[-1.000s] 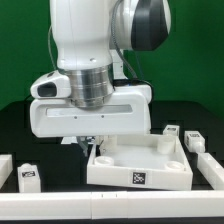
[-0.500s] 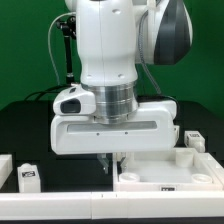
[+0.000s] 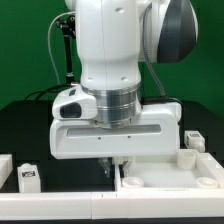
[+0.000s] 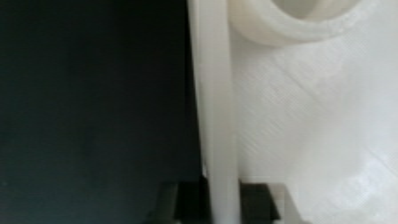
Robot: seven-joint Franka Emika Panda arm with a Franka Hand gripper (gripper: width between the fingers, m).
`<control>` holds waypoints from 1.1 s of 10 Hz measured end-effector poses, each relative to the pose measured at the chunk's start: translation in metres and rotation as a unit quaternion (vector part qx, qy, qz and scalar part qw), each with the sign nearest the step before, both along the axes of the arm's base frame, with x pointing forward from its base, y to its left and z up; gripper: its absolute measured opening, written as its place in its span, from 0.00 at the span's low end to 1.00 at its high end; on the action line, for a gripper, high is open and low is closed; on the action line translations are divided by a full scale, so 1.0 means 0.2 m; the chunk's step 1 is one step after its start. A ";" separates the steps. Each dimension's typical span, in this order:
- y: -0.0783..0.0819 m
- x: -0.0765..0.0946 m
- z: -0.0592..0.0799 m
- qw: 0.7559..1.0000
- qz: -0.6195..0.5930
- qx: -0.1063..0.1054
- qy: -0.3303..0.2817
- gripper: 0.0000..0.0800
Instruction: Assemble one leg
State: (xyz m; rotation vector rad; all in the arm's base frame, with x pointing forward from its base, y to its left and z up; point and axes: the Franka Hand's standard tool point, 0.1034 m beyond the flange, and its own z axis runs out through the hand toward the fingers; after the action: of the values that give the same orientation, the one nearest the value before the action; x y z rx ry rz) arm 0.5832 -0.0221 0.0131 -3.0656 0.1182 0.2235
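Observation:
My gripper (image 3: 113,166) is shut on the left wall of the large white tray-like part (image 3: 170,178), which lies on the black table at the front right of the exterior view. In the wrist view the wall (image 4: 214,90) runs between my two dark fingers (image 4: 185,203), with the gripper (image 4: 224,198) closed across it. A round socket (image 4: 313,20) of the tray shows further along. One leg (image 3: 28,178), a small white peg with a square tag, lies at the front left. Another leg (image 3: 193,141) lies behind the tray at the right.
A white block (image 3: 4,166) sits at the left edge of the exterior view. The arm's wide white body (image 3: 110,125) hides the middle of the table behind it. Black cables (image 3: 62,50) hang at the back left.
The arm has moved toward the exterior view's right, and the tray has slid right with it in its grip. Over the last half second there is only a slight further shift.

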 end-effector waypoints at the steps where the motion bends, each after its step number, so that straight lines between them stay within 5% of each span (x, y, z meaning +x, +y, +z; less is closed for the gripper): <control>1: 0.00 0.00 0.00 1.000 0.000 0.000 0.000 0.07; 2: 0.00 0.00 0.00 1.000 0.000 0.000 0.000 0.07; 4: 0.01 -0.03 0.04 1.000 0.000 0.004 0.011 0.36; 5: 0.02 -0.06 0.11 1.000 0.001 0.008 0.011 0.53; 6: 0.05 -0.11 0.19 1.000 0.000 0.011 0.010 0.53; 7: 0.11 -0.18 0.27 1.000 0.007 0.014 0.005 0.75; 9: 0.24 -0.28 0.38 1.000 0.014 0.011 0.005 0.81; 11: 0.21 -0.27 0.37 1.000 0.010 0.011 0.013 0.81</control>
State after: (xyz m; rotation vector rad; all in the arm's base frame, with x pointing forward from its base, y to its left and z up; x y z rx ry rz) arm 0.5299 0.0195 0.0869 -3.0442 0.0867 0.2637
